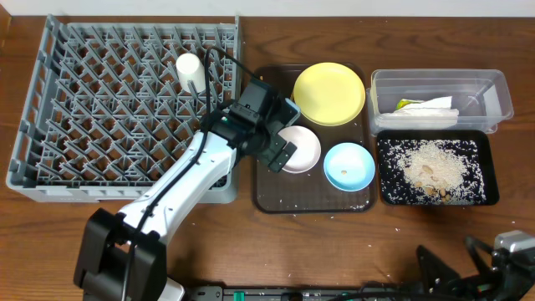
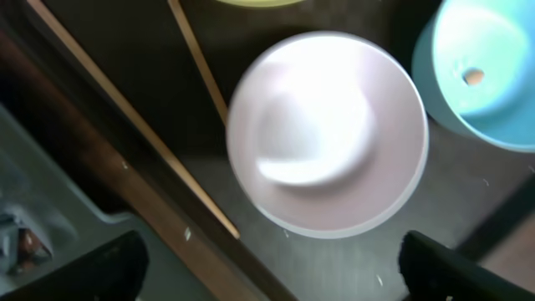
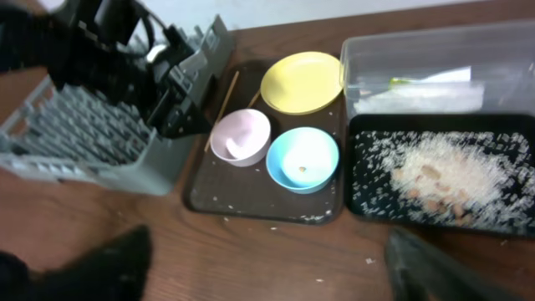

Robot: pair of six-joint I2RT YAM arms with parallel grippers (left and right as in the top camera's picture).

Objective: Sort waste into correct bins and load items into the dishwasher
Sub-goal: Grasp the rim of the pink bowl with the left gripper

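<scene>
Two hands are in view, both with fingers spread wide and nothing between them.

1. Left hand [image 1: 282,157]: hangs over the left edge of the white bowl [image 1: 304,149]. In the wrist view the bowl lies just ahead of the two fingers; contact cannot be told.
2. Right hand [image 3: 267,242]: high over the near right part of the table [image 1: 251,242], well apart from all items.

Item positions:

- Rack [image 1: 84,189]: on the left of the table. The cup [image 1: 188,68] sits among the pegs in its far right part.
- Brown tray [image 1: 276,196]: just right of the rack. It carries the plate [image 1: 328,92] at the far end, the white bowl near the middle left, and the blue bowl [image 1: 349,165] just beside it on the right. A small crumb lies inside the blue bowl.
- Chopsticks [image 2: 134,125]: both lie on the brown tray, left of the white bowl. One runs along the tray's left edge; the other passes behind the bowl's rim.
- Tub [image 1: 501,84]: at the far right. It holds the napkin [image 1: 428,107] with a yellow-green scrap.
- Black tray [image 1: 490,194]: just in front of the tub. It holds the crumbs [image 1: 430,167], heaped in the middle and scattered around.
</scene>
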